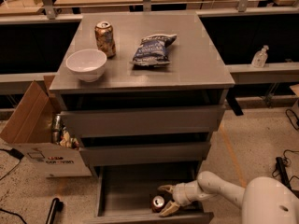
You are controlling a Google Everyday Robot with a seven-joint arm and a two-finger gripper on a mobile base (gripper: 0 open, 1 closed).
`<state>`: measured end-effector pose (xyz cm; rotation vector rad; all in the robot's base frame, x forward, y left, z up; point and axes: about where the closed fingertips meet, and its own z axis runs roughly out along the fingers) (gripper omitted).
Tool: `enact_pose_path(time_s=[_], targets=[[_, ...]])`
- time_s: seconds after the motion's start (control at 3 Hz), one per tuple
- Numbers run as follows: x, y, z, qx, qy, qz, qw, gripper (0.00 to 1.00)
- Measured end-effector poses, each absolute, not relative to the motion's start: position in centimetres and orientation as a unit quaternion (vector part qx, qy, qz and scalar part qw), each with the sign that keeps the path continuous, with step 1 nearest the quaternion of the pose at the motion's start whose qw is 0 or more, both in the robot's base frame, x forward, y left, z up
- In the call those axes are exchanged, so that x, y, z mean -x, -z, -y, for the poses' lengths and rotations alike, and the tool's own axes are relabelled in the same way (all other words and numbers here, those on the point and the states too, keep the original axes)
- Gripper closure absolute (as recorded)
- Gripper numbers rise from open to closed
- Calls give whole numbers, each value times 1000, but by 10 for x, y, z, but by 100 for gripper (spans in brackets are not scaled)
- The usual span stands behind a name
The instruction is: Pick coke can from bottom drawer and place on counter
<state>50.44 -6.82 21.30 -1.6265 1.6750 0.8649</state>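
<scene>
Red coke can sits within the spread pincer in the bottom drawer, near its front panel.

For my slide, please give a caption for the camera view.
Open end effector at the coke can in the bottom drawer, below the counter.

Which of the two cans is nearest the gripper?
The red coke can in the bottom drawer, right by the open gripper; the tan-gold can stands far off on the counter.

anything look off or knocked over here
Nothing looks spilled or damaged. The bottom drawer is pulled out with the coke can in it, and the end effector is down in the drawer, open, right at the can.
</scene>
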Motion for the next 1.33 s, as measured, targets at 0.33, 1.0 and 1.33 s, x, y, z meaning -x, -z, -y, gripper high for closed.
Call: enact_pose_path(time_s=[0.33,1.0,1.33], targets=[[-504,-210,65,619,-336,-634,318,36],[-503,-206,60,619,-348,-630,315,76],[-502,-205,59,621,-352,-627,312,98]])
